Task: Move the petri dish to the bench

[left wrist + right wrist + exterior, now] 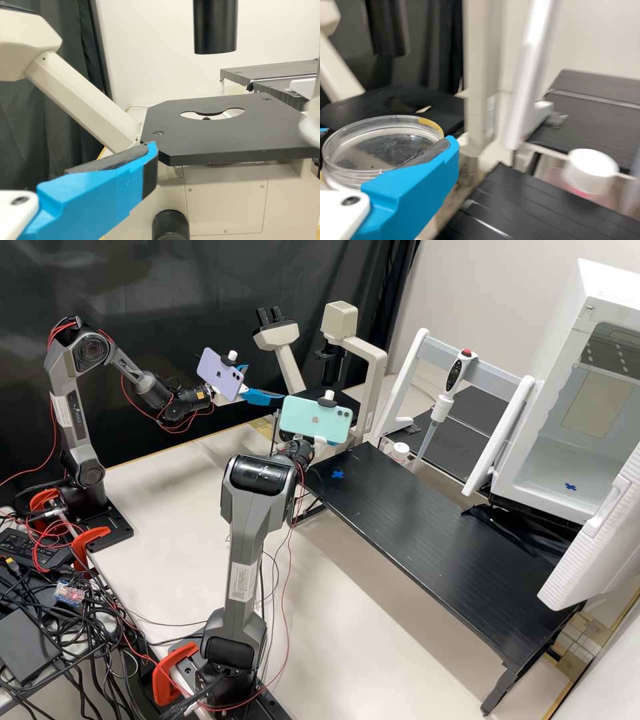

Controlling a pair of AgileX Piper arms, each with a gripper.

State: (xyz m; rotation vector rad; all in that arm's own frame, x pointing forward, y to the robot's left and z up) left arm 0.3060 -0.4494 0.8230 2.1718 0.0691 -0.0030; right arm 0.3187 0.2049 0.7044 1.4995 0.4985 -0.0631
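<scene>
The right gripper (323, 442) is hanging near the middle of the high view, behind a green phone (315, 420), and its fingers are clamping on the petri dish (390, 145). In the right wrist view the clear round dish is lying about level between them, with a yellow strip (428, 124) showing on its rim. It is being held in the air, off the black bench (413, 527), which is stretching from the middle of the high view down to the lower right.

The left gripper (265, 382) is hanging just above and left of the middle, next to a purple phone (220, 373). Its two blue fingers are standing apart, and in the left wrist view one of them is pointing towards the flat black plate (225, 135) of the microscope (287, 350).

The microscope is standing in the upper middle of the high view, in front of a black curtain (167, 280). To its right a pipette (457, 373) is hanging upright on a white stand (400, 393), and a small white tub (400, 451) is standing beside the bench's far edge. At the upper right a white cabinet (600, 280) is standing with its door (600, 553) open. A blue mark (338, 474) is showing on the bench, and dark cables (100, 640) are lying tangled at the lower left.
</scene>
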